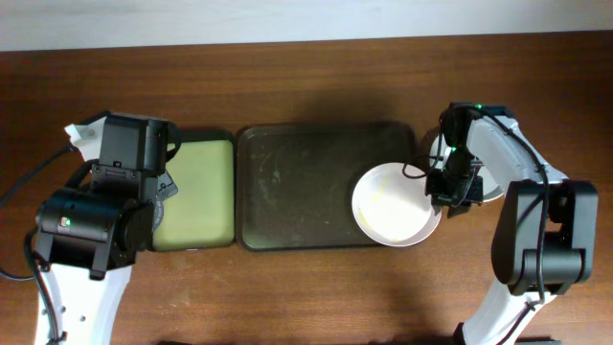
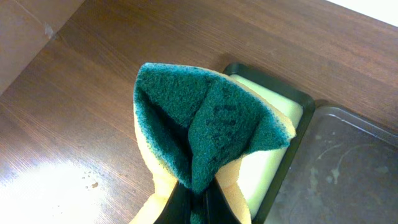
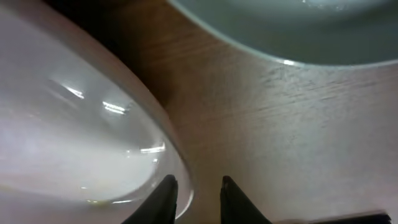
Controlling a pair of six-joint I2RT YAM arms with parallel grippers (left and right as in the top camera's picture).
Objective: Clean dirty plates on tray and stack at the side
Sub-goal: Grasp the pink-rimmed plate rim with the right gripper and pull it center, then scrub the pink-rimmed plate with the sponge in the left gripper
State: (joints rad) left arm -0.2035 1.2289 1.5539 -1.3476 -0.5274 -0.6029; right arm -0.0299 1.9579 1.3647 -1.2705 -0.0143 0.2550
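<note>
The dark brown tray [image 1: 316, 182] lies mid-table. A white plate [image 1: 391, 206] with faint yellowish smears sits half over its right rim. My right gripper [image 1: 450, 189] is at that plate's right edge. In the right wrist view the gripper [image 3: 198, 194] is open and straddles the rim of the white plate [image 3: 74, 137]; one finger is over the inside and the other over the table. A pale blue-grey plate [image 3: 298, 25] lies just beyond, mostly hidden under the right arm overhead. My left gripper [image 2: 198, 194] is shut on a folded green and yellow sponge [image 2: 205, 130].
A smaller black-rimmed tray [image 1: 196, 192] with a pale yellow-green inside lies against the brown tray's left side, partly under my left arm [image 1: 105, 206]. In the left wrist view the small tray [image 2: 283, 118] is right of the sponge. A third plate is not in view.
</note>
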